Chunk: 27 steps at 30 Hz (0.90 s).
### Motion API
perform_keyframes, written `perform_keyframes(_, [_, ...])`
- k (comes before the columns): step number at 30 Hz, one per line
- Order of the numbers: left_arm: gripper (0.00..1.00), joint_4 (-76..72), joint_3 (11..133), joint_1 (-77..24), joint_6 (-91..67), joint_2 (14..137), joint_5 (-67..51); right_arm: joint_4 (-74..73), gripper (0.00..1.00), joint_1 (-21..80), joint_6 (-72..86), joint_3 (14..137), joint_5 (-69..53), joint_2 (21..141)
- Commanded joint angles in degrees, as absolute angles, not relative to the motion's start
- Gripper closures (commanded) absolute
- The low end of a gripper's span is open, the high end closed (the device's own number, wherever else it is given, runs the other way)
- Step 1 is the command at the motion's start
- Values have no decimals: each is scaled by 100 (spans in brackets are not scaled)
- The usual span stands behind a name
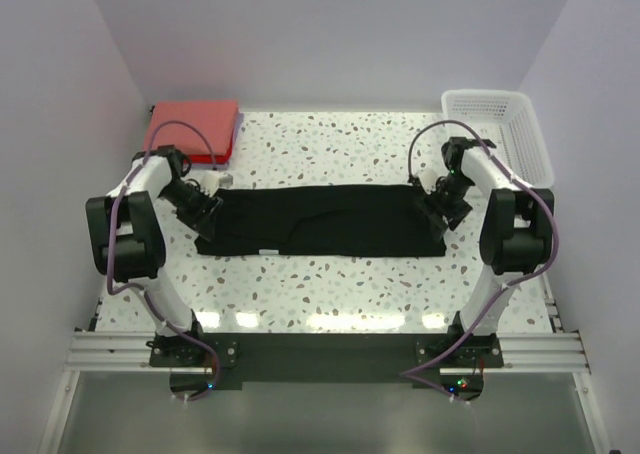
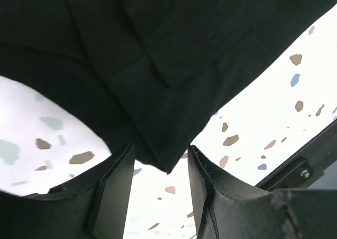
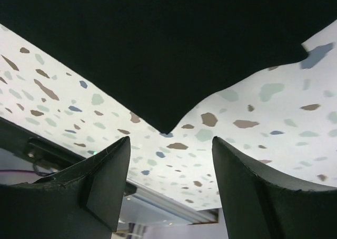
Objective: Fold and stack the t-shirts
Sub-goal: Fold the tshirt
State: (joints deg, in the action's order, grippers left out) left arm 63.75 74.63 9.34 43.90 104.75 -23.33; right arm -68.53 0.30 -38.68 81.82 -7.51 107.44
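The black t-shirt lies flat across the middle of the table, folded into a long strip. My left gripper is at its left end, open; in the left wrist view a corner of the black cloth hangs down just between the fingertips. My right gripper is at the shirt's right end, open, with a black corner just ahead of its fingers. A folded coral-red t-shirt stack with a thin purple-blue edge lies at the back left.
A white plastic lattice basket stands at the back right corner. White walls close in on both sides. The table is speckled terrazzo. The black arm-mount rail runs along the near edge.
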Motion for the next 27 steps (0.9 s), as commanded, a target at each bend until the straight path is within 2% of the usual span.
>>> perform_keyframes(1, [50,5854,7208,1037,4210,10204,-2400,-6689,33,9,-3173,8025,-844,10828])
perform_keyframes(9, [50,5774,7338,1160,4210,10353,-2425,-6574,33,-228,-2918,7945,-765,10951])
perform_keyframes(15, [51,6073,7514,1160,4272,10555,-2829,-6671,36,-334,-2821,7954,-870,11039])
perform_keyframes(27, [51,6073,7488,1169,4271,10731,-2821,-6812,42,-483,-2488,8077,-1318,11364])
